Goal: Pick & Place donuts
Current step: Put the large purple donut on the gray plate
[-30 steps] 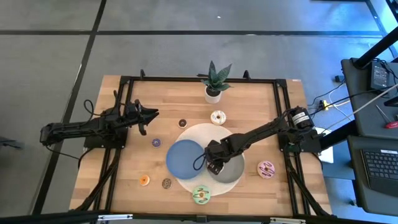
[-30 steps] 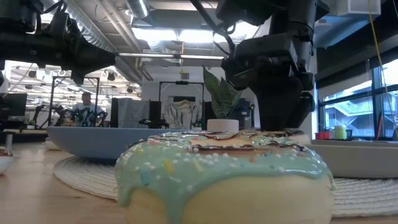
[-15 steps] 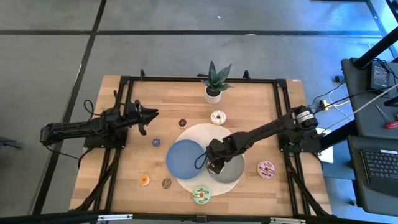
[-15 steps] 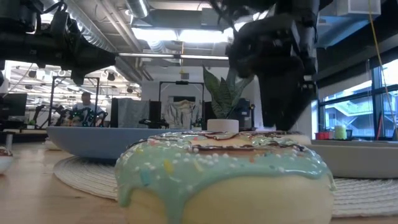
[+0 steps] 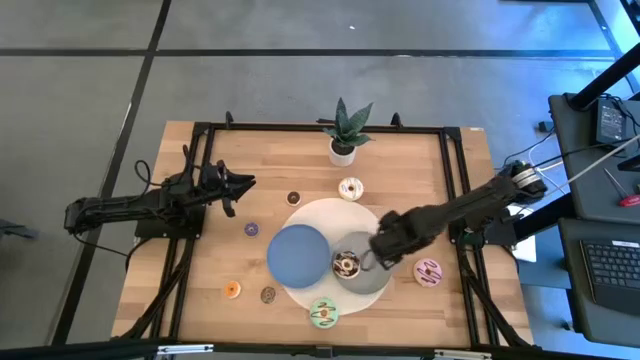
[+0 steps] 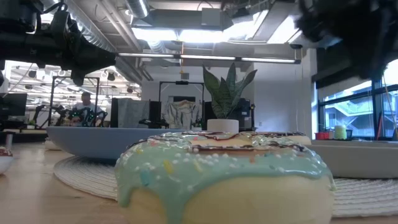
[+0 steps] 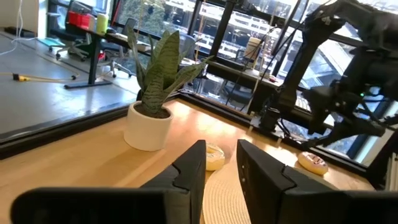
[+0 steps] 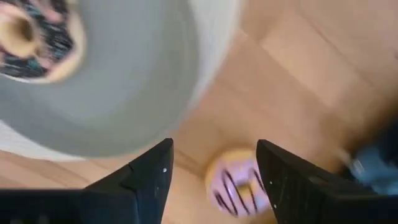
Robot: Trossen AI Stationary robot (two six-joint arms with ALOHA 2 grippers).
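At the left side of the worktop [image 5: 200, 250] the left gripper [image 5: 243, 183] waits, parked above the wood with its fingers nearly closed and nothing between them. Near it lie the mini rings: a purple one [image 5: 251, 229], a dark one [image 5: 293, 198], an orange one [image 5: 232, 290] and a brown one [image 5: 268, 295] toward the near edge. The blue plate [image 5: 297, 253] sits on the round pale mat [image 5: 320, 215], bare so far. The white donut [image 5: 350, 188] rests just beyond the mat, near the potted plant [image 5: 343, 130], and the green donut [image 5: 323, 314] lies at the mat's near edge.

The change is on the grey plate [image 5: 375, 278]: the chocolate donut [image 5: 346, 265] now lies on it uncovered, where half a second ago the right arm hung directly over that spot. The right gripper [image 5: 385, 247] has pulled away to the right, and its wrist view shows the fingers spread wide and empty, the chocolate donut [image 8: 34, 37] off to one side and the pink donut [image 8: 241, 185] framed between them. That reads as one placement finished and released. The pink donut [image 5: 429, 271], on bare wood right of the grey plate, looks like the likely next pick; three iced donuts and the minis are not yet plated.
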